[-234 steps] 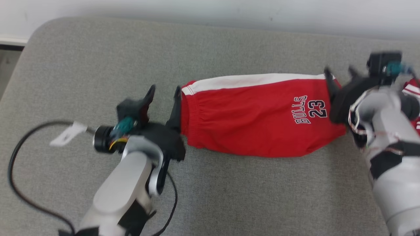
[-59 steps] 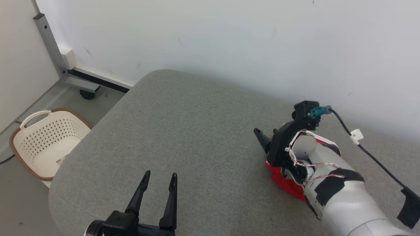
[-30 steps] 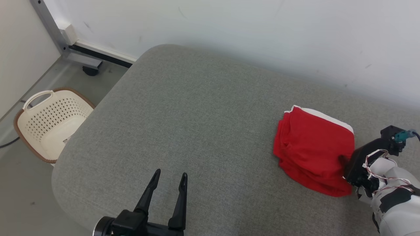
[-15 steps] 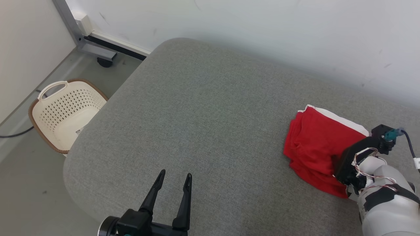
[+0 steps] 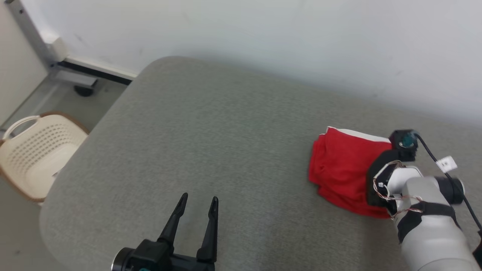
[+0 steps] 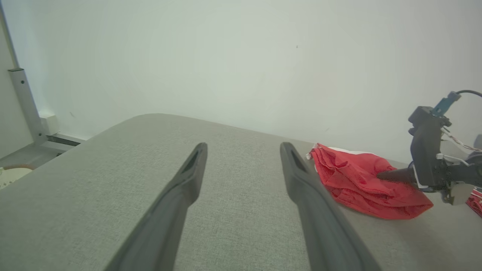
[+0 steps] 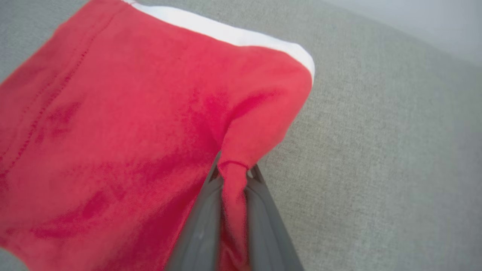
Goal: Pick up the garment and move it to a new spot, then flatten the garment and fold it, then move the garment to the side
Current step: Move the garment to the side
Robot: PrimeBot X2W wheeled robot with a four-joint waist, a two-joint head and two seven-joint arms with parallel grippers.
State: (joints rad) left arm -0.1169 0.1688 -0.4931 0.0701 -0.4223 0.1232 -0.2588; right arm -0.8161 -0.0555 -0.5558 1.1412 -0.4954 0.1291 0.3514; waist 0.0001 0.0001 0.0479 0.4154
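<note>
The grey pad is broad and round-cornered, covered in a coarse woven cloth, and backs onto a plain pale wall. A cream perforated basket with a brown rim stands on the floor off the pad's left side.

The garment lies on the pad's right part, nearer the wall than the robot. It is a thin red knit folded into a thick, nearly square packet with no long axis worth naming. Its white-banded edge faces the wall, and soft layered folds show along its left side.

The right gripper comes at the packet from the robot's side. Its jaws are closed on a pinched fold at the corner below the white band, with cloth bunched between the dark fingers. The left gripper hovers low over bare pad, well apart from the packet, jaws spread and empty.

The right arm is the nearer one, so moving the packet aside looks like its job. A one-corner pinch may let the layers slide open.
</note>
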